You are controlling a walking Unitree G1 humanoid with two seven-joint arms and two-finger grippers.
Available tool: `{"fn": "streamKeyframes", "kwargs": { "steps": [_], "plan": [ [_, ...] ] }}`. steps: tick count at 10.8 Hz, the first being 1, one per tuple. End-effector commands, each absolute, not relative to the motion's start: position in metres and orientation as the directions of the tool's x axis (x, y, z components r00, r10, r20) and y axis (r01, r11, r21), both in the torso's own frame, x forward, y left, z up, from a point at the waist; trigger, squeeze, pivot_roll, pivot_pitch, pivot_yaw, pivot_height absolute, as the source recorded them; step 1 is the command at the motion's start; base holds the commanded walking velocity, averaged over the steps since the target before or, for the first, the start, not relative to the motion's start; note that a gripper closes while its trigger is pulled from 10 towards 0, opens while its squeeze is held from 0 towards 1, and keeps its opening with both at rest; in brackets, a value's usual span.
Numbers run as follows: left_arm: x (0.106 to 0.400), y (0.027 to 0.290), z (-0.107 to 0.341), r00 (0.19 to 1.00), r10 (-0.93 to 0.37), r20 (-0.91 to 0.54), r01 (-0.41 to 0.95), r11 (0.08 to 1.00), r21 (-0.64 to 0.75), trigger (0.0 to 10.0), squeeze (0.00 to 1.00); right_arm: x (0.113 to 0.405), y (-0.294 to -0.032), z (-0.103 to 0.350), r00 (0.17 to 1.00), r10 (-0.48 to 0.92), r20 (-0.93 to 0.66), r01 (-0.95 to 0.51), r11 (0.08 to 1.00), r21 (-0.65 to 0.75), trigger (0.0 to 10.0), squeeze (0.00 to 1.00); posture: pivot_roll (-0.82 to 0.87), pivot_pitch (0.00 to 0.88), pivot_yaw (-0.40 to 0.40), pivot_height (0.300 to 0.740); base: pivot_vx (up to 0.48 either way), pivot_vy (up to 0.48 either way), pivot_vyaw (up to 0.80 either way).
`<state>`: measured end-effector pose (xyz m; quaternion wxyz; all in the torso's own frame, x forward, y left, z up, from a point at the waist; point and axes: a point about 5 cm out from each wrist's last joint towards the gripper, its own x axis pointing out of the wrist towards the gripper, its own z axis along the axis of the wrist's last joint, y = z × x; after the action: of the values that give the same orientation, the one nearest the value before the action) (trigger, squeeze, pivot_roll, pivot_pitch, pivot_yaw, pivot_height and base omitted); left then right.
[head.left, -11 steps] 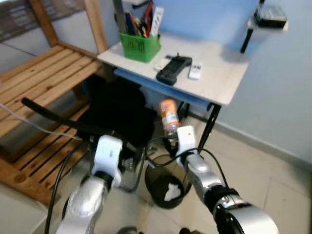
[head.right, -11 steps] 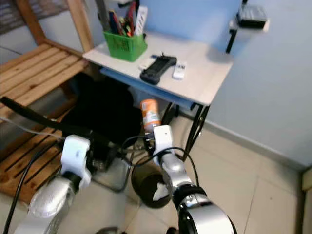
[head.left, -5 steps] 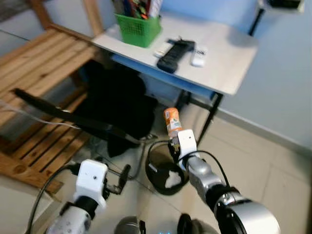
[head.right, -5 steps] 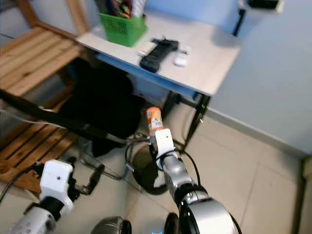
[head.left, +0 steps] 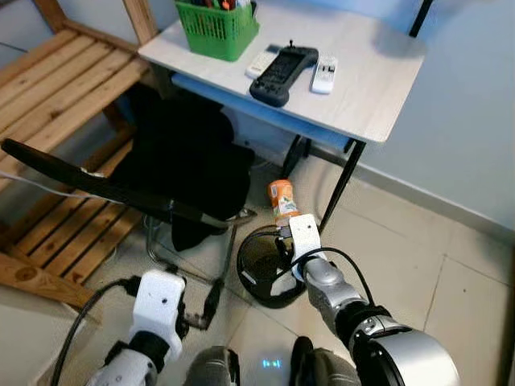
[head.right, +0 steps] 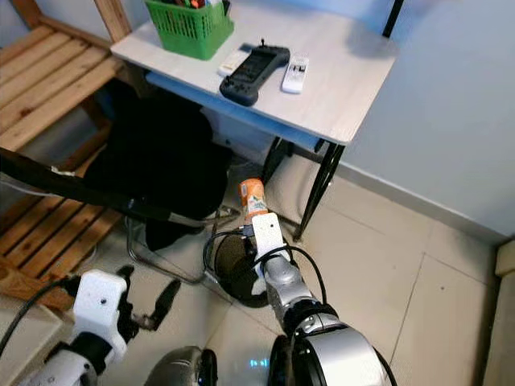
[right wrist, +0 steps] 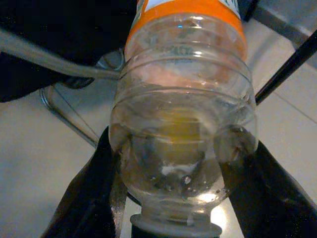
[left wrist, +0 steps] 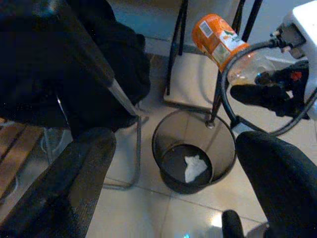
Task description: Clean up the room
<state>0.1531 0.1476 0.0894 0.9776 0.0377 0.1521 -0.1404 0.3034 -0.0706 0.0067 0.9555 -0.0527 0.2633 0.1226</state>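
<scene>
Right gripper point(right wrist: 173, 163) jaws clenched on bottle point(head.left: 282, 199), held above bin point(left wrist: 193, 158). Left gripper point(left wrist: 173, 183) jaws released, near floor.

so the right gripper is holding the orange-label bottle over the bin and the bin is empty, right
Not quite: the bin is not empty. The left wrist view shows a crumpled white scrap lying on its bottom. The rest stands: the right gripper holds the orange-label bottle over the bin.
</scene>
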Motion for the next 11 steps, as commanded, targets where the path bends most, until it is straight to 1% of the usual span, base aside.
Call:
{"fn": "streamKeyframes", "kwargs": {
  "steps": [1,2,3,4,7,11],
  "plan": [
    [0.1507,0.1472,0.0901,0.911,-0.262,-0.318,0.289,0.957,0.039,10.0,0.0,0.2948,-0.0655,-0.0014,0.804,0.219,-0.553,-0.274,0.961,-0.019,10.0,0.0,0.32,0.261,0.054,0.74,0.0,0.0,0.0],
    [0.1507,0.1459,0.0914,0.911,-0.264,-0.317,0.29,0.956,0.038,10.0,0.0,0.291,-0.0644,-0.0049,0.794,0.219,-0.567,-0.276,0.961,-0.016,10.0,0.0,0.33,0.267,0.055,0.74,0.0,0.0,0.0],
    [0.1499,0.146,0.0921,0.911,-0.262,-0.318,0.289,0.956,0.041,10.0,0.0,0.2878,-0.0625,-0.0076,0.784,0.225,-0.579,-0.291,0.957,-0.021,10.0,0.16,0.33,0.268,0.056,0.74,0.0,0.0,0.0],
    [0.1483,0.1469,0.0915,0.911,-0.255,-0.323,0.283,0.958,0.045,10.0,0.0,0.287,-0.0604,-0.0078,0.784,0.225,-0.579,-0.299,0.953,-0.035,10.0,1.0,0.34,0.269,0.049,0.74,0.0,0.0,0.0],
    [0.1489,0.1449,0.092,0.915,-0.244,-0.32,0.273,0.961,0.049,10.0,0.0,0.2873,-0.0564,-0.0066,0.781,0.233,-0.579,-0.3,0.954,-0.02,10.0,1.0,0.34,0.269,0.039,0.74,0.0,0.0,0.0],
    [0.1504,0.1428,0.0906,0.919,-0.233,-0.319,0.263,0.963,0.054,10.0,0.0,0.2881,-0.0617,-0.0073,0.785,0.214,-0.582,-0.277,0.961,-0.02,10.0,1.0,0.34,0.269,0.028,0.74,0.0,0.0,0.0]
  ]
}}
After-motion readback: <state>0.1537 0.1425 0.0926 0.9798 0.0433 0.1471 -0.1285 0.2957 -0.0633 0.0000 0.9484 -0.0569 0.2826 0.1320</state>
